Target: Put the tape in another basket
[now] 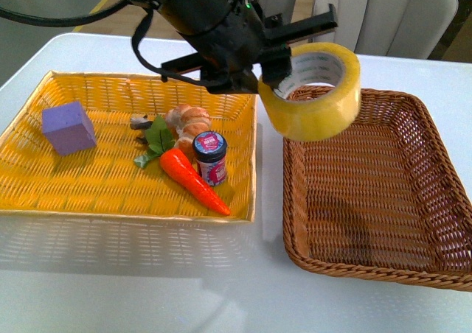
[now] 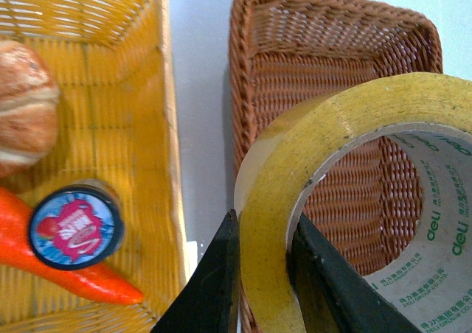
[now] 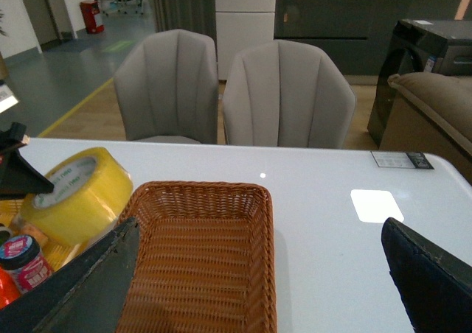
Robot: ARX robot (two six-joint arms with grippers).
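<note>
The tape [image 1: 317, 93], a wide yellowish roll with a white core, hangs in the air over the far-left corner of the brown wicker basket [image 1: 369, 200]. My left gripper [image 1: 274, 75] is shut on it. In the left wrist view the two dark fingers pinch the tape [image 2: 324, 149] wall, one outside and one inside the ring, at the left gripper [image 2: 265, 222], with the empty basket [image 2: 310, 60] below. In the right wrist view my right gripper [image 3: 259, 230] stands wide open back from the basket [image 3: 199, 259], holding nothing, and the tape [image 3: 81, 197] shows to one side.
A bright yellow basket [image 1: 74, 186] lies left of the brown one, with a narrow strip of white table between. It holds a purple block [image 1: 68, 128], a bread roll [image 1: 188, 123], a carrot [image 1: 193, 180] and a small jar [image 1: 210, 158]. Grey chairs [image 3: 280, 90] stand beyond the table.
</note>
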